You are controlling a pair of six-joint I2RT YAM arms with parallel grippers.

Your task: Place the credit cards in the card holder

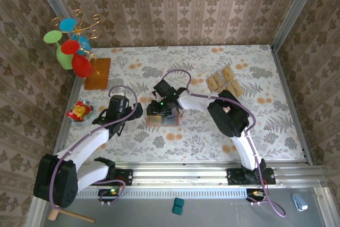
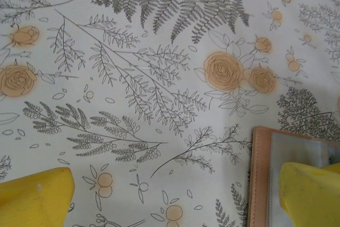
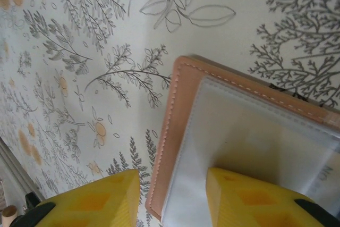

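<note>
Right hand [image 3: 172, 187], half open and empty, straddles the edge of the holder [image 3: 178, 110] on the tabletop [image 1: 265, 126]; left hand [image 2: 170, 200] gapes wide beside it. Cards [image 1: 224, 82] lie close together. Probably readying the holder; next, fetch a card.

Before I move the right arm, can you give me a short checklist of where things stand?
1. Left gripper free: ok. Its jaws are wide and nothing is between them. One finger hangs just left of the card holder.
2. Right gripper empty: ok. Its jaws are apart and straddle the holder's stitched edge, with no card between them.
3. Holder lying open: ok. It is flat, with its clear sleeve facing up.
4. Fingers pressing the sleeve: cannot tell.
5. Credit cards loaded: not ok. They lie grouped on the table, beyond and to the right of the holder.
</note>
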